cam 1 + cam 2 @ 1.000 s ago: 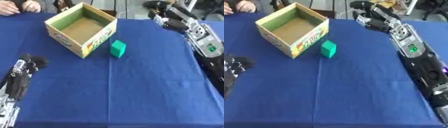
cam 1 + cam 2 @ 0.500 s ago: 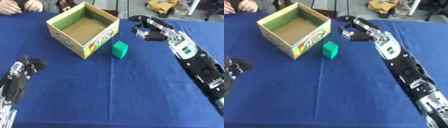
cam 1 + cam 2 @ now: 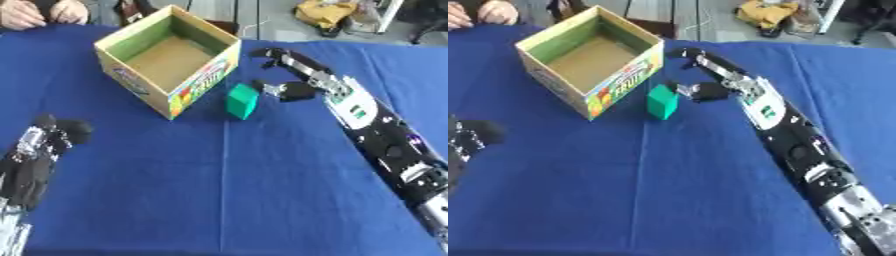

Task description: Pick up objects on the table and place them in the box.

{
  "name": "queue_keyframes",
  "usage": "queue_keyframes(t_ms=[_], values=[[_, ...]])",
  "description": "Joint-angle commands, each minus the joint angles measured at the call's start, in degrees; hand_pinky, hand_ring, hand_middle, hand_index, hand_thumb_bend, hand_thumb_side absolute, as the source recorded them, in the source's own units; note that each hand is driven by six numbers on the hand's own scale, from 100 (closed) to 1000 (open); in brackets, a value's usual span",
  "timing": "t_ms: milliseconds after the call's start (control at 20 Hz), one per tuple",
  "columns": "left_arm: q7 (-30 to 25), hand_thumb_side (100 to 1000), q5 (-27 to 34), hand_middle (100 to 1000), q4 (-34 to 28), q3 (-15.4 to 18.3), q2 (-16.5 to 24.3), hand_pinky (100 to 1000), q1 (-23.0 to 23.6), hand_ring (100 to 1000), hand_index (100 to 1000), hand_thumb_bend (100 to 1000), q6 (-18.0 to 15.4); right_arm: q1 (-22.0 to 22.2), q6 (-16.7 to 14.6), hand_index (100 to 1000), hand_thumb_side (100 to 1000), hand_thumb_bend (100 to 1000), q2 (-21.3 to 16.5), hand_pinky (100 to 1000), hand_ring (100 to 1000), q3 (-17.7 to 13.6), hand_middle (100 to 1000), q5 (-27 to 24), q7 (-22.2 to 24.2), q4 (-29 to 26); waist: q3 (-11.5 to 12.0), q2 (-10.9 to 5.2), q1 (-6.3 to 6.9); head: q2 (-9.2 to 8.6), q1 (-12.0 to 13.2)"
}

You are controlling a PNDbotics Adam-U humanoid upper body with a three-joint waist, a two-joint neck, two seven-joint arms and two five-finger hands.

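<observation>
Right hand (image 3: 293, 75) hangs spread and empty just right of the green block (image 3: 241, 101), which stands on the blue table (image 3: 262, 190) just off the open, empty-looking box (image 3: 168, 59), so pick and placing remain; left hand (image 3: 39, 150) idles well below-left of box.

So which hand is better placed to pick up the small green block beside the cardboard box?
The right hand: it is open just right of the green block, fingers toward it. The left hand rests far off at the lower left.
</observation>
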Motion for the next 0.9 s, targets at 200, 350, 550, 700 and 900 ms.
queue_keyframes(t_ms=[200, 350, 550, 700, 900], values=[[-0.34, 1000, 0.25, 610, -0.97, -0.29, -0.03, 822, -1.03, 772, 693, 219, 0.02, -1.59, 0.06, 953, 579, 344, -0.22, 845, 982, 0.36, 903, 6.14, -3.59, -0.90, 0.39, -0.65, 0.21, -0.66, -0.54], [-0.43, 1000, 0.25, 610, -0.97, -0.38, -0.11, 822, -1.14, 772, 693, 219, 0.04, -1.51, 0.13, 953, 576, 334, 0.46, 838, 976, 0.38, 901, 9.11, -5.03, -0.49, 0.60, -0.56, 0.21, -0.79, -0.65], [-0.48, 1000, 0.19, 610, -0.94, -0.44, -0.21, 822, -1.23, 772, 693, 220, 0.07, -1.22, 0.32, 955, 586, 330, 1.65, 829, 966, 0.59, 898, 13.19, -7.29, 0.91, 0.78, -0.35, 0.22, -0.86, -0.62], [-0.53, 1000, 0.22, 610, -0.97, -0.49, -0.24, 822, -1.38, 772, 692, 220, 0.06, -1.07, 0.32, 956, 585, 327, 2.37, 825, 962, 0.66, 897, 16.29, -8.93, 1.84, 0.92, -0.15, 0.25, -0.93, -0.61], [-0.57, 1000, 0.18, 610, -0.95, -0.53, -0.23, 822, -1.45, 772, 692, 220, 0.07, -1.02, 0.12, 953, 576, 315, 3.16, 811, 947, 0.28, 891, 20.44, -11.48, 2.53, 1.02, 0.10, 0.26, -0.94, -0.64]])
